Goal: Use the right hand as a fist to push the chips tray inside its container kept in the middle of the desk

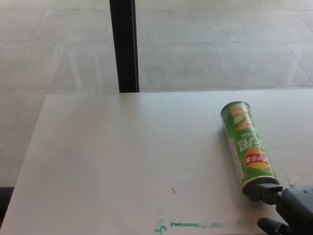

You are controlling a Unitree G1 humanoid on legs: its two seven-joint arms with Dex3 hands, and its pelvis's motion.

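A green chips can (pixel 247 144) lies on its side on the white desk (pixel 122 161), right of centre, its closed end pointing away from me. Its near open end (pixel 259 183) looks dark, and I cannot make out the tray inside it. My right hand (pixel 288 208) is at the bottom right corner, mostly open, with one black finger (pixel 266 192) touching the can's near end. The hand holds nothing. My left hand does not show.
A black vertical post (pixel 123 46) stands beyond the desk's far edge, over a tiled floor. A green smear (pixel 193 225) marks the desk near its front edge. The desk's left edge drops off near the picture's left side.
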